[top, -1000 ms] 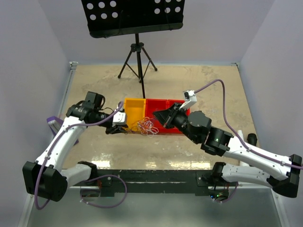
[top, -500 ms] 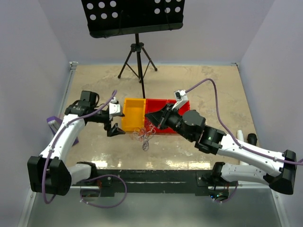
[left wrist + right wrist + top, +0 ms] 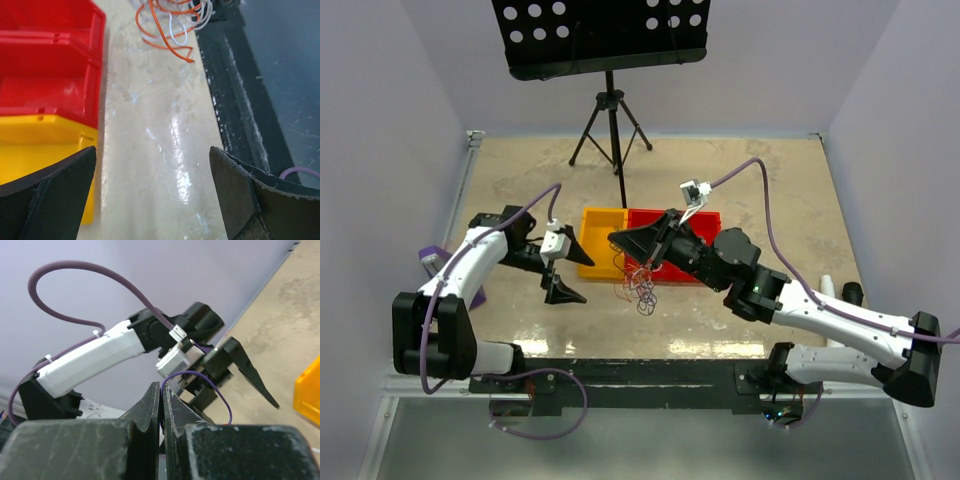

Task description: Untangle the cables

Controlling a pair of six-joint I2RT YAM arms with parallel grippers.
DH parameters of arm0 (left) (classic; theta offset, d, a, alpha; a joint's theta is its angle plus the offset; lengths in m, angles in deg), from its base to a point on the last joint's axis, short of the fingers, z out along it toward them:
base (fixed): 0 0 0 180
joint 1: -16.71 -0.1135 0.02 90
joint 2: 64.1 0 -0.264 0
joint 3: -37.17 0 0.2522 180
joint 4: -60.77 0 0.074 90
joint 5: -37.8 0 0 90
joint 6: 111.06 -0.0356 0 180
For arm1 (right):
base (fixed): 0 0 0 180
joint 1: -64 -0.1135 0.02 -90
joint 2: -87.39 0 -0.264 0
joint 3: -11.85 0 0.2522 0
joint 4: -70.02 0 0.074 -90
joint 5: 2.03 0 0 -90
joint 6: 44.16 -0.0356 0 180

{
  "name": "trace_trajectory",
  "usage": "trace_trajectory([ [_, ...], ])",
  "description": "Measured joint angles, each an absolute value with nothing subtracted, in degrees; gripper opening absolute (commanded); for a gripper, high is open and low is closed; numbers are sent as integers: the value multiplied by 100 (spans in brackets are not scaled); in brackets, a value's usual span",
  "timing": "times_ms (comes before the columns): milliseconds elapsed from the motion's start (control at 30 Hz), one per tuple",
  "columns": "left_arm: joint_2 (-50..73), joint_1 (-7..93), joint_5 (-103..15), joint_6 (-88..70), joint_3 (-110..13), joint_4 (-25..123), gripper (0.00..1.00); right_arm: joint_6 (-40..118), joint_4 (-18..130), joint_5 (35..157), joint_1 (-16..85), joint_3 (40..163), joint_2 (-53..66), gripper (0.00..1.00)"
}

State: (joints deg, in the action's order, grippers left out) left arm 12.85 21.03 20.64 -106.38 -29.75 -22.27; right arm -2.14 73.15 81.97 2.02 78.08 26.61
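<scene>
Obs: left gripper (image 3: 570, 275) stood spread apart, empty, near the cables (image 3: 640, 287). The cables hung before the red bin, pinched in the right gripper (image 3: 161, 390), fingers together on them. Judged step: separating strands. Next: left must seize one loose loop.

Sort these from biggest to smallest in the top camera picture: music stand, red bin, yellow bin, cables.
1. music stand
2. red bin, though the right arm hides part of it
3. yellow bin and cables look about alike, so I won't rank them
</scene>
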Motion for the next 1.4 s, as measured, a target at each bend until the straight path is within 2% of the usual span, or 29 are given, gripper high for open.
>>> trace_trajectory([
  [300, 1379, 2435, 2829, -11132, -3192, -2752, 100, -319, 7691, 8459, 202, 7939, 2414, 0],
  [367, 1370, 2435, 2886, -11127, -3240, -2769, 92, -337, 7730, 8457, 202, 7939, 2414, 0],
  [500, 1237, 2466, 2929, -11121, -3253, -2791, 62, -382, 7795, 8459, 202, 7939, 2414, 0],
  [567, 1127, 2492, 2953, -11127, -3257, -2815, 55, -404, 7815, 8459, 202, 7939, 2414, 0],
  [667, 1062, 2505, 2982, -11156, -3270, -2841, 58, -424, 7817, 8468, 202, 7941, 2414, 0],
  [800, 1060, 2505, 2988, -11149, -3275, -2852, 76, -459, 7874, 8472, 202, 7939, 2414, 0],
  [933, 1060, 2510, 2997, -11060, -3275, -2854, 76, -505, 7955, 8472, 202, 7941, 2412, 0],
  [1067, 1027, 2512, 3001, -11012, -3275, -2854, 58, -549, 8047, 8472, 202, 7941, 2410, 0],
  [1167, 981, 2516, 3014, -10996, -3275, -2859, 33, -562, 8110, 8479, 202, 7941, 2388, 0],
  [1200, 974, 2516, 3021, -10992, -3275, -2863, 11, -564, 8123, 8483, 202, 7939, 2375, 0],
  [1233, 974, 2516, 3028, -10994, -3275, -2863, 5, -570, 8141, 8498, 202, 7941, 2362, 0],
  [1300, 974, 2516, 3025, -10990, -3275, -2861, 7, -579, 8152, 8520, 202, 7939, 2323, 0],
  [1400, 970, 2516, 3032, -10977, -3275, -2861, 17, -599, 8152, 8582, 202, 7939, 2294, 0],
])
